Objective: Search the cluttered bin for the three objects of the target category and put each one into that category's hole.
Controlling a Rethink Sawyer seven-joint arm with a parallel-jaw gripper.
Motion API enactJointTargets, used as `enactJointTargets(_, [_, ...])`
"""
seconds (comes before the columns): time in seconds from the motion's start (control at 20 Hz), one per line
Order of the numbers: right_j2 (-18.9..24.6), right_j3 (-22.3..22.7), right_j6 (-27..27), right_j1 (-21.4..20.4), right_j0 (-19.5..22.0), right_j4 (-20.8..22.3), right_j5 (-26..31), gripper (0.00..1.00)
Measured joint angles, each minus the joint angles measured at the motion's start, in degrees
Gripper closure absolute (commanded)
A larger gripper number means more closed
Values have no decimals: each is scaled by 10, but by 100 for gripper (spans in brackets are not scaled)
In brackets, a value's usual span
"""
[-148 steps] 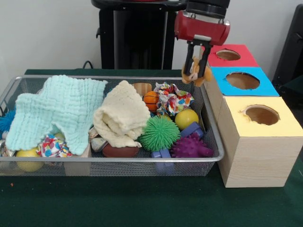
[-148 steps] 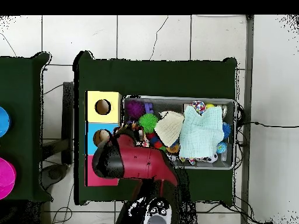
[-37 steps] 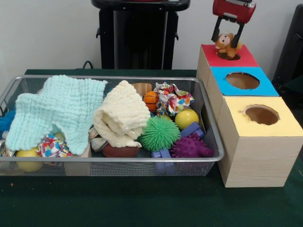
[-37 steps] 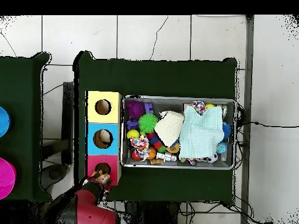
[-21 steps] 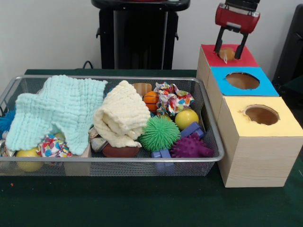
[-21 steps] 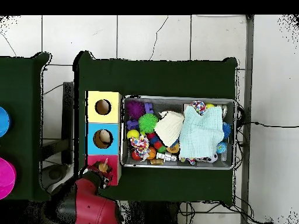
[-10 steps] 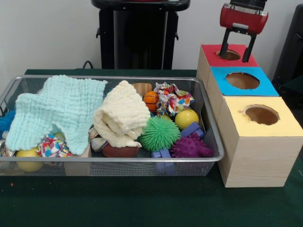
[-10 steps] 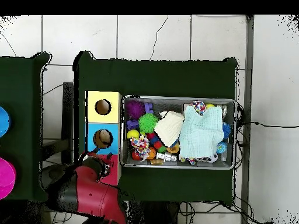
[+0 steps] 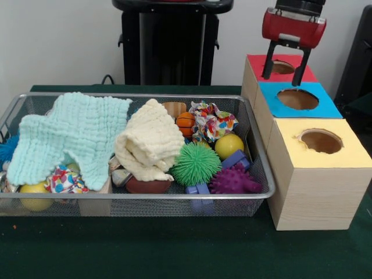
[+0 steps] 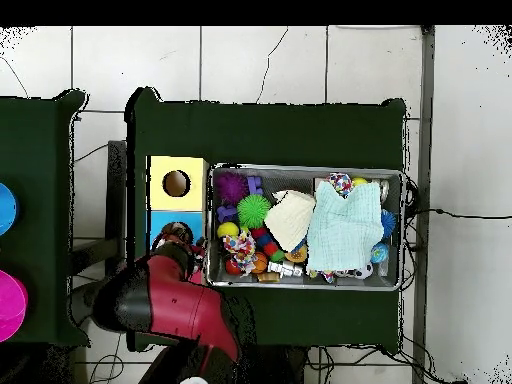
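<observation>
Fingers (image 9: 284, 70) hang spread and empty above the red box (image 9: 302, 63), just beside its hole. Everything left to search lies in the bin (image 9: 133, 197), which sits on the counter (image 9: 174, 250) beside the boxes, its long axis running away from them. Which toys belong to the target category I cannot tell; cloths hide much of the bin.

My red-and-black gripper (image 9: 284, 75); boxes topped red (image 9: 258, 63), blue (image 9: 325, 106), yellow (image 9: 349, 152); silver wire-mesh bin (image 9: 139, 197); mint-green waffle cloth (image 9: 72, 136); cream cloth (image 9: 150, 142).
</observation>
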State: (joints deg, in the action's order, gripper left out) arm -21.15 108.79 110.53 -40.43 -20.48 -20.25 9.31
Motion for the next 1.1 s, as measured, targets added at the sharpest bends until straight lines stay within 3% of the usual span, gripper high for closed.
enactJointTargets(0.55, [19,-66,0,26,109,76,26,0])
enactJointTargets(1.1, [76,-110,0,46,220,159,27,0])
